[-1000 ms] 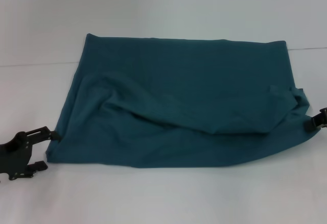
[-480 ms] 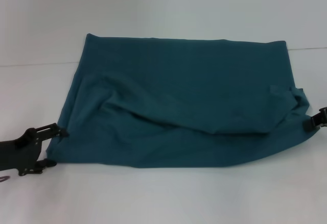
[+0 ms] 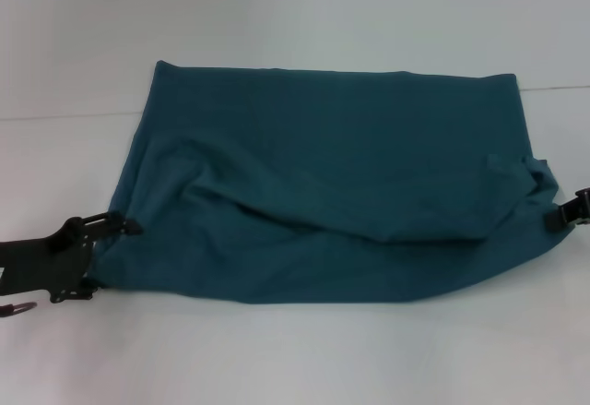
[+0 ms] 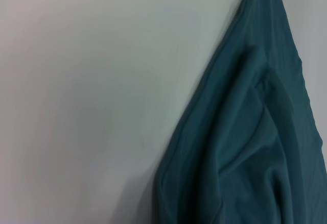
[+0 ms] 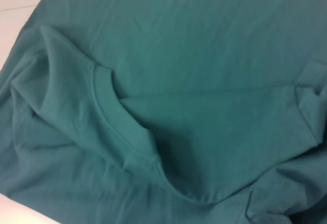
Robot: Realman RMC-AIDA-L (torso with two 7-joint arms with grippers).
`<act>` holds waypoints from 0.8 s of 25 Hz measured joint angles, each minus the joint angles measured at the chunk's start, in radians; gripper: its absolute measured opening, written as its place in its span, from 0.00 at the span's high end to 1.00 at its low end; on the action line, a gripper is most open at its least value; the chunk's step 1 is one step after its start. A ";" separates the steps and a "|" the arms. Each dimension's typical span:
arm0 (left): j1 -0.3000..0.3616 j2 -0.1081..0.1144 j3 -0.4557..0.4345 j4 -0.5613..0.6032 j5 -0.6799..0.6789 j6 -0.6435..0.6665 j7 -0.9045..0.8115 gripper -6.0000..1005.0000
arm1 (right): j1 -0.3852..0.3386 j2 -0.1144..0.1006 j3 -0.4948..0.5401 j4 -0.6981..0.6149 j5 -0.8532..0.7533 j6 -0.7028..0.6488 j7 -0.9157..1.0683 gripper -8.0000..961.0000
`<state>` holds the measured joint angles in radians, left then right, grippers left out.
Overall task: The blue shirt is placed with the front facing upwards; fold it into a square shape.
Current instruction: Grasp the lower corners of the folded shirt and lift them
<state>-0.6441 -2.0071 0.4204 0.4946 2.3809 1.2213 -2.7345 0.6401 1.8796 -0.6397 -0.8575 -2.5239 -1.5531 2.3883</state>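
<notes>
The blue shirt (image 3: 332, 188) lies half-folded and rumpled on the white table (image 3: 295, 17) (collar seam up), the left gripper (image 3: 97, 248) apparently open-jawed around its near-left corner, the right gripper (image 3: 573, 213) at its right edge, grip unreadable; next: pinch, then fold across.

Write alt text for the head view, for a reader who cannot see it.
A partly folded blue shirt lies rumpled across a white table, a loose fold running over its middle. The left pincer is at the shirt's near left corner, and the right pincer is at its right edge, mostly out of frame.
</notes>
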 joint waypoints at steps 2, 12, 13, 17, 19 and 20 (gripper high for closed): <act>-0.002 0.000 0.002 -0.001 0.000 0.000 0.001 0.10 | 0.000 -0.001 0.003 0.000 0.000 -0.001 0.000 0.98; 0.007 -0.001 0.013 0.013 -0.006 0.002 0.015 0.17 | 0.001 -0.003 0.019 0.000 0.001 -0.010 -0.003 0.98; 0.007 -0.001 0.013 0.013 -0.007 0.002 0.015 0.23 | 0.001 -0.003 0.019 0.000 0.001 -0.010 -0.003 0.98; 0.008 -0.001 0.013 0.014 -0.006 0.004 0.015 0.43 | 0.001 -0.004 0.019 0.000 0.001 -0.010 -0.003 0.98; 0.008 -0.001 0.012 0.015 -0.006 0.004 0.018 0.51 | 0.001 -0.004 0.019 0.000 0.001 -0.010 -0.003 0.98; 0.008 -0.001 0.012 0.015 -0.006 0.004 0.022 0.55 | 0.001 -0.004 0.019 0.000 0.001 -0.010 -0.003 0.98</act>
<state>-0.6359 -2.0079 0.4327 0.5093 2.3748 1.2251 -2.7121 0.6411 1.8759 -0.6212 -0.8575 -2.5233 -1.5633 2.3853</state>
